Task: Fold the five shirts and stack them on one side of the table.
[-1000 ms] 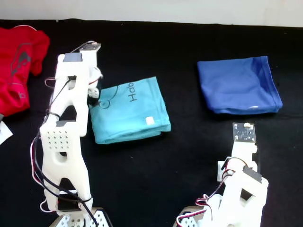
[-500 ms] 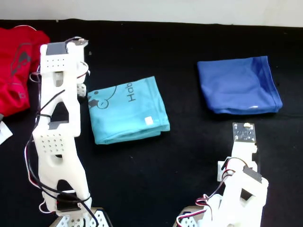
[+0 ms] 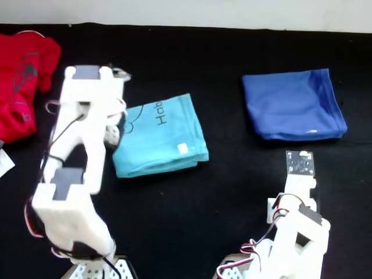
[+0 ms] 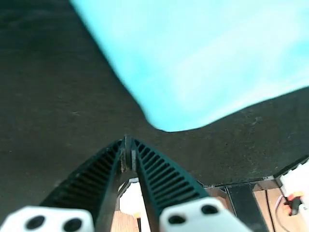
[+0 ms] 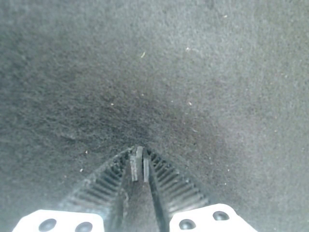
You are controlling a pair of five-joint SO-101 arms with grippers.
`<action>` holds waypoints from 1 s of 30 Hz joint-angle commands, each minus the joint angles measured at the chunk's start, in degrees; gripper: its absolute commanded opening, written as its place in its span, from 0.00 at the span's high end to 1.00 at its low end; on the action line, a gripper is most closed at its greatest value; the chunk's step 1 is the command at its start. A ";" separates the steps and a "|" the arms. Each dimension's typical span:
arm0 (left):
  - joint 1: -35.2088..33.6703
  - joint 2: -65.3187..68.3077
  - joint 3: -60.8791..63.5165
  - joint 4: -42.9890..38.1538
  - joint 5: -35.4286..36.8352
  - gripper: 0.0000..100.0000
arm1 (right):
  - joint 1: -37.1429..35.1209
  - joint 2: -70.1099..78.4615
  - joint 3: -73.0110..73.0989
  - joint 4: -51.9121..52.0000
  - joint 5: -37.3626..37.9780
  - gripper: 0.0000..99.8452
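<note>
Red shirt (crumpled) beyond left arm

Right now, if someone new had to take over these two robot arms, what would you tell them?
Left gripper: shut, empty, by the edge of the teal shirt.
Right gripper: shut, empty, over bare table.
Teal shirt lies folded mid-table; blue shirt lies folded on the right arm's side, apart from it. Red shirt lies crumpled at the left edge.
Done: two folded.
Left: fold the red one, then stack.
</note>
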State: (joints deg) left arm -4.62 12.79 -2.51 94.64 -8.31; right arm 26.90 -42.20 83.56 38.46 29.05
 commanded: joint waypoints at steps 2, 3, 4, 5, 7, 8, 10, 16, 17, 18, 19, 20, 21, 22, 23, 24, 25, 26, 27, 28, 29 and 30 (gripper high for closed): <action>3.65 -12.62 16.13 -12.57 0.44 0.99 | -0.04 -0.04 1.71 -1.89 0.35 0.99; 3.74 -14.20 19.56 -15.82 0.44 0.99 | -0.04 -0.04 1.71 -1.89 0.35 0.99; 3.74 -15.60 22.99 -19.25 0.44 0.99 | -0.04 -0.04 1.71 -1.89 0.35 0.99; 3.47 -16.66 26.07 -22.86 0.44 0.99 | -0.04 -0.04 1.71 -1.89 0.35 0.99; 3.21 -17.98 31.34 -28.75 0.44 0.99 | -0.04 -0.04 1.71 -1.89 0.35 0.99; 3.21 -18.33 33.71 -30.86 0.44 0.99 | -0.04 -0.04 1.71 -1.89 0.35 0.99; 3.12 -18.51 37.32 -34.02 0.44 0.99 | -0.04 -0.04 1.71 -1.89 0.35 0.99; -0.92 -18.86 43.38 -37.27 0.18 0.99 | -0.04 -0.04 1.71 -1.89 0.35 0.99; -2.07 -18.95 43.38 -37.19 0.18 0.99 | -0.04 -0.04 1.71 -1.89 0.35 0.99; -3.03 -18.95 43.30 -37.01 0.18 0.99 | -0.04 -0.04 1.71 -1.89 0.35 0.99; -3.74 -18.95 43.30 -37.01 0.18 0.99 | -0.04 -0.04 1.71 -1.89 0.35 0.99; -4.00 -18.95 43.30 -37.01 0.26 0.99 | -0.04 -0.04 1.71 -1.89 0.35 0.99; -4.09 -18.95 43.30 -37.01 0.44 0.99 | -0.04 -0.04 1.71 -1.89 0.35 0.99; -3.91 -18.95 43.30 -37.01 0.44 0.99 | -0.04 -0.04 1.71 -1.89 0.35 0.99; -3.74 -19.03 43.21 -37.01 0.53 0.99 | -0.04 -0.04 1.71 -1.89 0.35 0.99; -3.74 -19.12 43.21 -37.01 0.53 0.99 | -0.04 -0.04 1.71 -1.89 0.35 0.99; -4.00 -19.65 43.21 -37.01 0.53 0.99 | -0.04 -0.04 1.71 -1.89 0.35 0.99; -4.18 -20.53 43.21 -36.75 0.53 0.99 | -0.04 -0.04 1.71 -1.89 0.35 0.99; -4.44 -21.85 43.21 -35.52 0.53 0.99 | -0.04 -0.04 1.71 -1.89 0.35 0.99; -5.05 -23.60 43.12 -33.85 0.53 0.99 | -0.04 -0.04 1.71 -1.89 0.35 0.99; -5.67 -25.63 43.12 -32.35 0.53 0.99 | -0.04 -0.04 1.71 -1.89 0.35 0.99; -6.73 -28.09 43.47 -31.03 0.26 0.99 | -0.04 -0.04 1.71 -1.89 0.35 0.99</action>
State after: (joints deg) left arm -9.36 -9.01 40.66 60.09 -8.31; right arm 26.90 -42.20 83.56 38.46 29.05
